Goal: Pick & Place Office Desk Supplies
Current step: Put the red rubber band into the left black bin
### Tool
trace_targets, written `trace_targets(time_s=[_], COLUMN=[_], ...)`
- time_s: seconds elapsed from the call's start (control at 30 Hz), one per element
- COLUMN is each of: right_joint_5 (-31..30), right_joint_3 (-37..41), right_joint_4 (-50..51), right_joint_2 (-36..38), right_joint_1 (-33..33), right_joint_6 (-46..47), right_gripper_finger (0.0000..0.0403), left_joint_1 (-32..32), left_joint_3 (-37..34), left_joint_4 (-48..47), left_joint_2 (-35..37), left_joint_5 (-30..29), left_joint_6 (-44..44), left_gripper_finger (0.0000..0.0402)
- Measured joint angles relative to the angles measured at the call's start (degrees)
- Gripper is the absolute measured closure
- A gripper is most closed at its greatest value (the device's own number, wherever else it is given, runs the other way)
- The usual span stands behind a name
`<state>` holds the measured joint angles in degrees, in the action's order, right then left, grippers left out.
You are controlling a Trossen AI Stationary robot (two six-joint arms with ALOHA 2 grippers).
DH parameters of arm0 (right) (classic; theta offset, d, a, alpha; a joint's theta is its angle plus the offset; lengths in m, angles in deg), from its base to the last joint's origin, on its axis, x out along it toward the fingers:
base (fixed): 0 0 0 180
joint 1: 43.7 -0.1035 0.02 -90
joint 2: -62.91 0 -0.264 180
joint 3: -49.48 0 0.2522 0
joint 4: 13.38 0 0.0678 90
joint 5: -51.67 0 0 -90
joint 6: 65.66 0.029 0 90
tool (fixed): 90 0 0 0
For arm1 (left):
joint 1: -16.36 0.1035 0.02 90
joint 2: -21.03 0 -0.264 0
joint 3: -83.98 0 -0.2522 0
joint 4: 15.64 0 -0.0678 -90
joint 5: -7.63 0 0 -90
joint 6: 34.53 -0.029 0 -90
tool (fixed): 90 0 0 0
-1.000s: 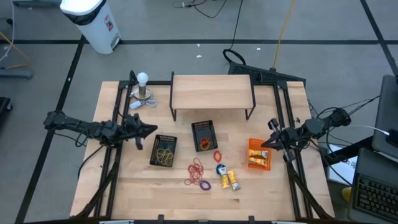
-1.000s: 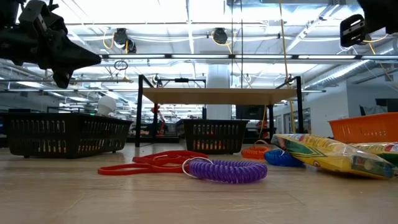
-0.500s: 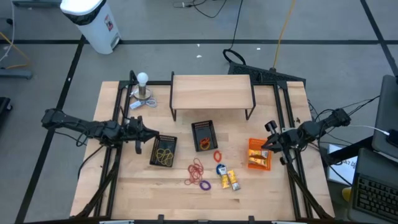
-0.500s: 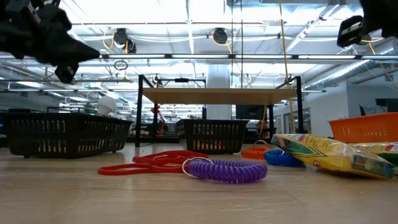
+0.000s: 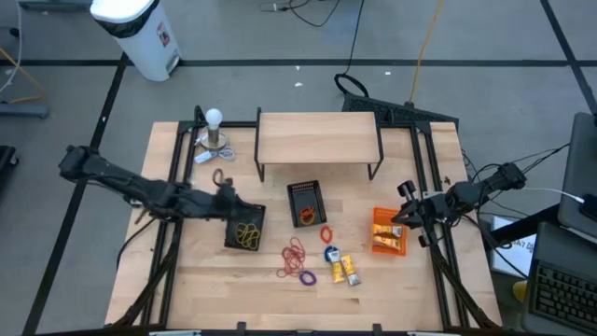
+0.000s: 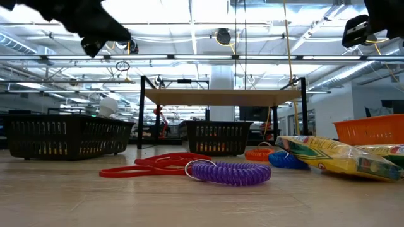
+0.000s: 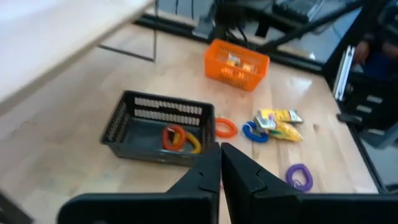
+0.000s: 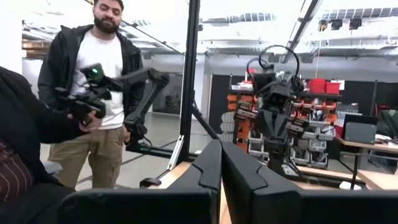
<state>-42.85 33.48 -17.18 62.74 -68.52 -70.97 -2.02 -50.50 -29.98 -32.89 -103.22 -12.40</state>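
L gripper [image 5: 244, 207] hangs over the black basket [image 5: 245, 227] near the table's left-centre, fingers pressed together, empty. Rubber bands [image 5: 297, 254] and yellow packets [image 5: 343, 270] lie mid-table toward the front edge. R gripper [image 5: 399, 217] by the orange basket [image 5: 388, 231], right edge; looks pinched closed.

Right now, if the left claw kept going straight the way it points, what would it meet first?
Probably the orange basket: the left claw, shut, points toward it. Depth is unclear.
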Motion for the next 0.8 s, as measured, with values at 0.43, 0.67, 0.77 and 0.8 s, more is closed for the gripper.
trace_targets(time_s=[0.43, 0.67, 0.77, 0.8], right_joint_5=[-0.1, -0.2, -0.2, -0.2], right_joint_3=[0.1, 0.1, 0.1, 0.1], right_joint_4=[-0.1, 0.1, 0.2, 0.2], right_joint_2=[0.0, 0.0, 0.0, 0.0], right_joint_1=[0.0, 0.0, 0.0, 0.0], right_joint_6=[-0.5, -0.5, -0.8, -0.8], right_gripper_finger=[0.0403, 0.0403, 0.0403, 0.0403], left_joint_1=[-5.3, -6.2, -6.0, -6.0], left_joint_3=[17.8, 24.0, 26.1, 26.6], left_joint_4=[-4.5, -7.6, -7.6, -7.7], left_joint_2=[-30.9, -43.6, -47.4, -48.2], left_joint_5=[-0.1, 1.6, 4.3, 5.2], left_joint_6=[-1.4, -2.8, -4.8, -5.4], left_gripper_finger=[0.0264, 0.0244, 0.0243, 0.0243])
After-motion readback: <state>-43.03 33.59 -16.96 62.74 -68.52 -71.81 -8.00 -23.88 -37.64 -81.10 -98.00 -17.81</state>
